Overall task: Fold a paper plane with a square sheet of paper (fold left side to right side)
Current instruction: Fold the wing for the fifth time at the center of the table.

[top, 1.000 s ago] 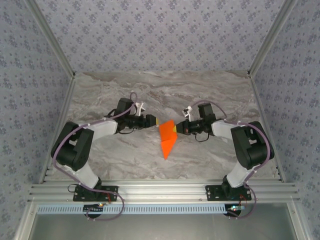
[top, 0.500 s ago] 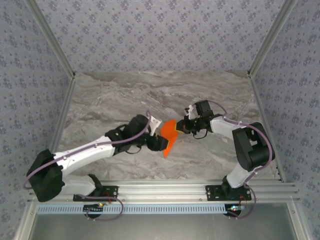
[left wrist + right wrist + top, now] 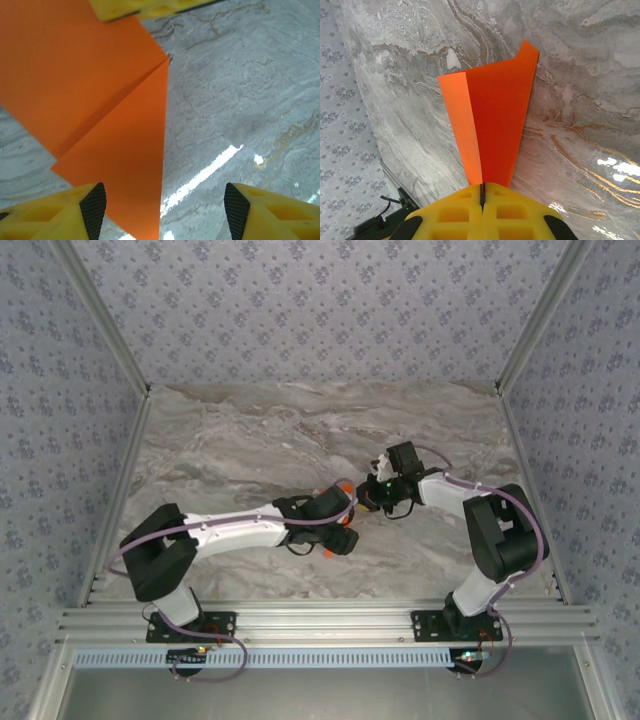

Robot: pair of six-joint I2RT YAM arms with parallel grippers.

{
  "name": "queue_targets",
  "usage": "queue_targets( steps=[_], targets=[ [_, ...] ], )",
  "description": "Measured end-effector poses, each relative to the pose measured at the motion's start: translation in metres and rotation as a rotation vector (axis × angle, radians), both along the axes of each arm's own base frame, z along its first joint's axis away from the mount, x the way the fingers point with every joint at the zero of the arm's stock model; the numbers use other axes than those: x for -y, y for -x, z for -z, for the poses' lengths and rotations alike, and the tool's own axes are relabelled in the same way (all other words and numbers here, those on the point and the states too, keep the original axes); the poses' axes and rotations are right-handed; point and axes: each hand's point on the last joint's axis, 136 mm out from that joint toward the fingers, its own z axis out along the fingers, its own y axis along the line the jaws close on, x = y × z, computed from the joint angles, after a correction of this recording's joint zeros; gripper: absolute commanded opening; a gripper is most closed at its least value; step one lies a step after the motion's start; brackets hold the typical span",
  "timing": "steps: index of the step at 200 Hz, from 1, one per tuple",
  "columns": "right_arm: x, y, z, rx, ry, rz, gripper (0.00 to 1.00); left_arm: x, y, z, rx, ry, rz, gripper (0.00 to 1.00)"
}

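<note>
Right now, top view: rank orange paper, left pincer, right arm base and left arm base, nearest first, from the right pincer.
1. orange paper, clamped in the right pincer.
2. left pincer, open, just to its left.
3. right arm base, near edge, right.
4. left arm base, near edge, left.

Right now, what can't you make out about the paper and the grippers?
Right wrist: the pinched edge of the paper is hidden inside the shut right gripper.
Left wrist: the paper runs off the left and bottom edges; whether the open left gripper touches it is unclear.
Top: the left arm covers most of the paper.
</note>
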Motion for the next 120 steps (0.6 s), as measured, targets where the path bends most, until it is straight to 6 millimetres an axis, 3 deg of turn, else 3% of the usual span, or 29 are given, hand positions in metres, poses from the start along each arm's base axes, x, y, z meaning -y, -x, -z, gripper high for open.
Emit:
queue_targets(
  steps=[29, 82, 120],
  targets=[
    [-0.001, -0.003, 0.0, -0.004, 0.001, 0.006, 0.01, 0.004, -0.004, 0.009, 0.015, -0.066, -0.015, 0.65],
    [-0.002, -0.003, 0.007, -0.03, 0.009, 0.014, 0.01, -0.009, -0.01, 0.035, 0.022, -0.187, -0.066, 0.59],
    [-0.004, -0.001, 0.01, -0.039, 0.013, 0.007, 0.01, -0.005, -0.013, 0.036, 0.05, -0.209, -0.076, 0.51]
  ],
)
